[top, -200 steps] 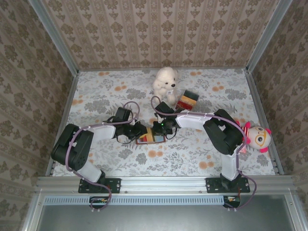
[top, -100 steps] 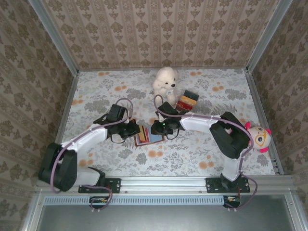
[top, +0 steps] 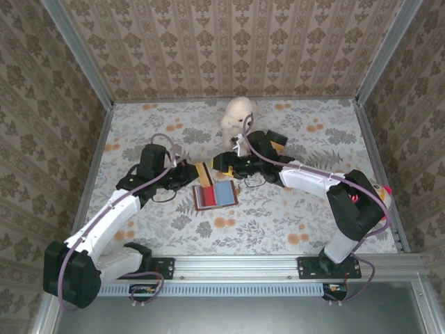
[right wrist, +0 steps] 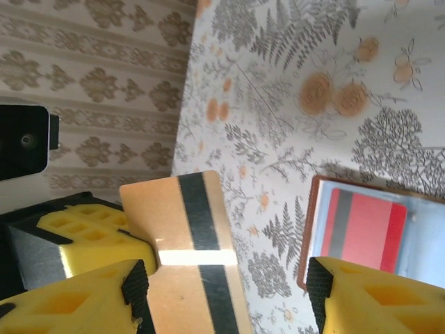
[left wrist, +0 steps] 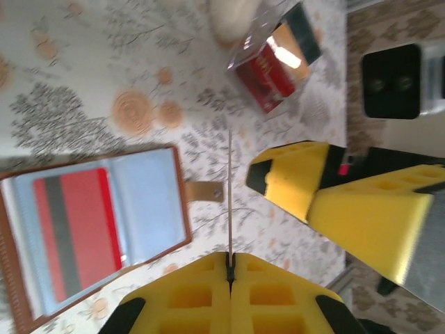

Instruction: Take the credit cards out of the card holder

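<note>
The card holder [top: 224, 193] lies open and flat on the table, light-blue lining up, with a red credit card [top: 204, 197] in its left pocket. My left gripper [top: 193, 175] hovers just behind it, shut on a tan credit card [top: 204, 172] with a black stripe. In the left wrist view that card [left wrist: 229, 202] shows edge-on, pinched in my left gripper [left wrist: 231, 261], right of the card holder [left wrist: 149, 195]. My right gripper [top: 224, 164] is open beside it, touching nothing. In the right wrist view the tan card [right wrist: 188, 257] stands before the open right gripper [right wrist: 226, 292], left of the red card [right wrist: 365, 233].
A white teddy bear [top: 238, 115] sits at the back of the table. A clear box with red, orange and black stripes [left wrist: 274, 59] lies beside it, partly under the right arm. Patterned walls enclose the floral tabletop [top: 278, 223] on three sides.
Both grippers have drawn back from the card holder toward the far side. The left one has come away with the tan card, leaving the holder uncovered and open with the red card inside.
</note>
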Controlling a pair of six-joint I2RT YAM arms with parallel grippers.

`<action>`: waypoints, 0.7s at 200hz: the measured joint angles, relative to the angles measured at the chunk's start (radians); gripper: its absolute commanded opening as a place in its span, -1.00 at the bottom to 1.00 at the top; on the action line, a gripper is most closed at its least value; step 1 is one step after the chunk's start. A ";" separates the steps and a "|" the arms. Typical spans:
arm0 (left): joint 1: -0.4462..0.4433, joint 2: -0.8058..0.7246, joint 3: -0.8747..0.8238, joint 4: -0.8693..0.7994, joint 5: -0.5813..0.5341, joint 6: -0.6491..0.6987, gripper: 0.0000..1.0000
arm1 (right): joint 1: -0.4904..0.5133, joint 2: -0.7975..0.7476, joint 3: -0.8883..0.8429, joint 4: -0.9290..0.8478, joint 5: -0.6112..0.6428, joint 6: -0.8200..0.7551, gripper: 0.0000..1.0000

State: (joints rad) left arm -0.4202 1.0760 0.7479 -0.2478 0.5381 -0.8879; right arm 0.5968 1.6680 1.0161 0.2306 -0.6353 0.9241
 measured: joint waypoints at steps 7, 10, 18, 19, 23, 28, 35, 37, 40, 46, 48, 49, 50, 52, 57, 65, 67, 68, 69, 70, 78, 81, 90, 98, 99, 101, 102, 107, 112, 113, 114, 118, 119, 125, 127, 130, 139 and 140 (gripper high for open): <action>0.005 0.000 0.003 0.022 0.015 -0.018 -0.88 | -0.008 0.000 -0.002 0.021 -0.014 0.019 0.29; 0.007 0.000 0.005 0.032 0.021 -0.027 -0.88 | -0.011 0.000 -0.002 0.032 -0.020 0.025 0.29; 0.011 0.000 0.010 0.060 0.042 -0.048 -0.88 | -0.015 0.000 -0.002 0.059 -0.034 0.043 0.28; 0.011 0.000 0.011 0.063 0.045 -0.051 -0.88 | -0.016 0.000 -0.002 0.061 -0.035 0.045 0.28; 0.014 0.000 0.013 0.078 0.055 -0.061 -0.88 | -0.016 0.000 -0.002 0.075 -0.042 0.053 0.28; 0.016 0.000 0.015 0.093 0.067 -0.071 -0.88 | -0.017 0.000 -0.002 0.086 -0.050 0.061 0.28; 0.018 0.000 0.020 0.114 0.082 -0.087 -0.88 | -0.016 0.000 -0.002 0.110 -0.063 0.076 0.28; 0.018 0.000 0.021 0.120 0.087 -0.090 -0.88 | -0.016 0.000 -0.002 0.118 -0.067 0.080 0.28; 0.019 0.000 0.023 0.128 0.092 -0.095 -0.88 | -0.016 0.000 -0.002 0.127 -0.072 0.083 0.27; 0.021 0.000 0.028 0.143 0.104 -0.106 -0.88 | -0.016 0.000 -0.002 0.145 -0.084 0.096 0.25; 0.021 0.000 0.029 0.148 0.107 -0.108 -0.88 | -0.016 0.000 -0.002 0.152 -0.087 0.099 0.24; 0.022 0.000 0.029 0.151 0.109 -0.109 -0.88 | -0.016 0.000 -0.002 0.154 -0.089 0.099 0.24; 0.022 0.000 0.029 0.153 0.110 -0.111 -0.88 | -0.016 0.000 -0.002 0.159 -0.091 0.101 0.23; 0.022 0.000 0.031 0.159 0.113 -0.114 -0.88 | -0.016 0.000 -0.002 0.163 -0.093 0.103 0.22; 0.023 0.000 0.032 0.172 0.120 -0.120 -0.88 | -0.016 0.000 -0.002 0.178 -0.103 0.109 0.17; 0.024 0.001 0.034 0.190 0.129 -0.132 -0.88 | -0.016 0.000 -0.002 0.195 -0.113 0.122 0.13; 0.024 0.001 0.034 0.192 0.130 -0.133 -0.88 | -0.016 0.000 -0.002 0.198 -0.114 0.126 0.12; 0.024 0.002 0.034 0.193 0.130 -0.135 -0.88 | -0.016 0.000 -0.002 0.201 -0.116 0.127 0.12; 0.024 0.002 0.034 0.195 0.131 -0.135 -0.88 | -0.016 0.000 -0.002 0.203 -0.116 0.126 0.11; 0.024 0.002 0.034 0.196 0.132 -0.137 -0.88 | -0.016 0.000 -0.002 0.207 -0.118 0.127 0.11; 0.025 0.004 0.034 0.205 0.140 -0.144 -0.88 | -0.016 0.000 -0.002 0.222 -0.126 0.135 0.05; 0.025 0.005 0.034 0.208 0.142 -0.146 -0.88 | -0.017 0.000 -0.002 0.226 -0.128 0.140 0.02; 0.028 0.007 0.034 0.217 0.150 -0.153 -0.87 | -0.018 0.000 -0.003 0.242 -0.133 0.149 -0.07; 0.029 0.008 0.034 0.221 0.156 -0.156 -0.87 | -0.019 0.000 -0.003 0.254 -0.136 0.158 -0.14; 0.030 0.008 0.034 0.222 0.156 -0.157 -0.87 | -0.020 0.000 -0.004 0.257 -0.136 0.161 -0.15; 0.031 0.008 0.034 0.224 0.157 -0.158 -0.87 | -0.021 0.000 -0.004 0.259 -0.136 0.164 -0.17; 0.031 0.008 0.034 0.224 0.157 -0.158 -0.87 | -0.021 0.000 -0.004 0.261 -0.137 0.165 -0.19; 0.033 0.008 0.034 0.227 0.160 -0.160 -0.87 | -0.024 0.000 -0.005 0.269 -0.138 0.174 -0.25; 0.035 0.009 0.033 0.232 0.163 -0.164 -0.87 | -0.025 -0.001 -0.006 0.281 -0.141 0.178 -0.29; 0.036 0.009 0.033 0.232 0.163 -0.164 -0.87 | -0.025 -0.001 -0.007 0.282 -0.141 0.180 -0.30; 0.036 0.009 0.033 0.233 0.164 -0.165 -0.87 | -0.026 -0.001 -0.008 0.285 -0.141 0.183 -0.31; 0.036 0.009 0.033 0.235 0.166 -0.167 -0.87 | -0.027 -0.002 -0.009 0.292 -0.144 0.184 -0.34; 0.036 0.009 0.033 0.236 0.166 -0.167 -0.87 | -0.027 -0.002 -0.009 0.293 -0.145 0.186 -0.34; 0.036 0.009 0.033 0.240 0.167 -0.169 -0.87 | -0.031 -0.004 -0.010 0.302 -0.150 0.194 -0.41; 0.037 0.009 0.033 0.241 0.168 -0.169 -0.86 | -0.032 -0.004 -0.010 0.303 -0.151 0.199 -0.44; 0.037 0.009 0.032 0.242 0.169 -0.170 -0.86 | -0.033 -0.005 -0.011 0.305 -0.153 0.197 -0.49; 0.038 0.009 0.031 0.249 0.171 -0.174 -0.85 | -0.039 -0.006 -0.011 0.313 -0.161 0.208 -0.63; 0.038 0.009 0.031 0.249 0.171 -0.174 -0.85 | -0.040 -0.007 -0.011 0.313 -0.161 0.211 -0.65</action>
State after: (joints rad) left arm -0.3820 1.0847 0.7792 0.0010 0.7086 -1.0622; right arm 0.5564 1.6611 1.0046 0.5438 -0.7963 1.1355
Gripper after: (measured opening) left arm 0.073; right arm 0.253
